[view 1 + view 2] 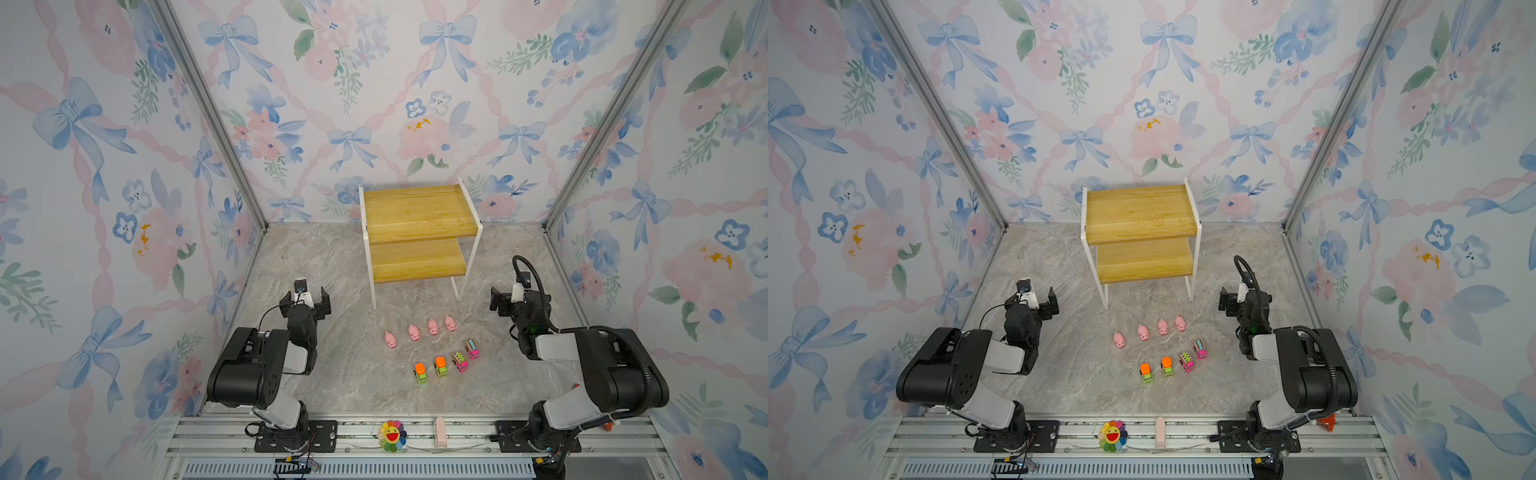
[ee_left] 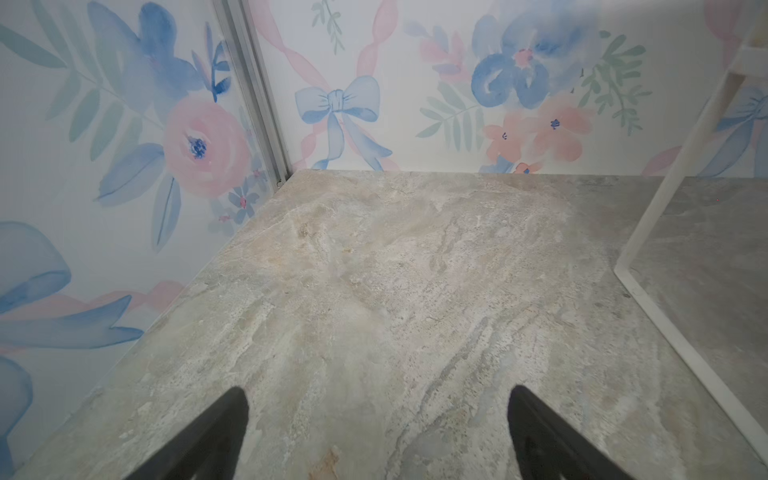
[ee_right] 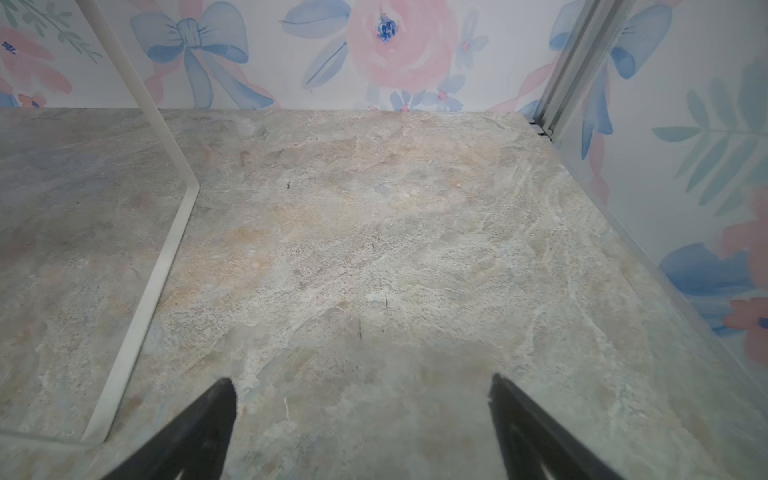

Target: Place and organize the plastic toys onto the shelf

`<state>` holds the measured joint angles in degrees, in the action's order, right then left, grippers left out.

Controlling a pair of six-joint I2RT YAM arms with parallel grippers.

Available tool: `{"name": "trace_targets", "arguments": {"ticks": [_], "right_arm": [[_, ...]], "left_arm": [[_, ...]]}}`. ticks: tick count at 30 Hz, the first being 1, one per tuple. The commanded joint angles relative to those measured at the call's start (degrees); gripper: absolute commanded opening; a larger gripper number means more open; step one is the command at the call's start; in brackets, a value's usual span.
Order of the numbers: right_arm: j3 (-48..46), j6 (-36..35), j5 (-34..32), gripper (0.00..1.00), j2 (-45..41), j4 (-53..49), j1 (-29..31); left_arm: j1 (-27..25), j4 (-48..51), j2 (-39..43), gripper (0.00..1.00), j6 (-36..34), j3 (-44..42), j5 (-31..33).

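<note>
The shelf (image 1: 419,232) (image 1: 1142,224), two yellowish boards in a white frame, stands at the back centre with both boards bare. In front of it several tiny pink pigs (image 1: 414,332) (image 1: 1143,332) lie in a row on the table. Nearer still sit two orange-topped green trucks (image 1: 420,372) (image 1: 1146,372) and two pink multicoloured trucks (image 1: 460,361) (image 1: 1187,361). My left gripper (image 1: 306,299) (image 1: 1034,301) (image 2: 377,392) hangs open and empty left of the shelf. On the shelf's right my right gripper (image 1: 513,299) (image 1: 1244,297) (image 3: 361,380) is open and empty too. Both wrist views show bare table and a white shelf leg (image 2: 681,166) (image 3: 166,166).
A rainbow flower plush (image 1: 392,435) and a small pink piece (image 1: 439,432) rest on the aluminium rail (image 1: 465,428) at the front. Floral walls close in the table on three sides, with metal corner posts (image 1: 216,120).
</note>
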<state>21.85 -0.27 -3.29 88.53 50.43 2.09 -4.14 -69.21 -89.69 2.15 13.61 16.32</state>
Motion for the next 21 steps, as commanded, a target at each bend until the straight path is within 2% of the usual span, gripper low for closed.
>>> {"name": "trace_targets", "arguments": {"ticks": [1,21], "right_arm": [[0.7,0.1,0.3,0.97,0.1,1.2,0.2],[0.6,0.9,2.4,0.97,0.1,1.4,-1.1]], "left_arm": [[-0.2,-0.5,0.2,0.98,0.8,-0.2,0.7],[-0.2,-0.4,0.2,0.98,0.8,-0.2,0.6]]}}
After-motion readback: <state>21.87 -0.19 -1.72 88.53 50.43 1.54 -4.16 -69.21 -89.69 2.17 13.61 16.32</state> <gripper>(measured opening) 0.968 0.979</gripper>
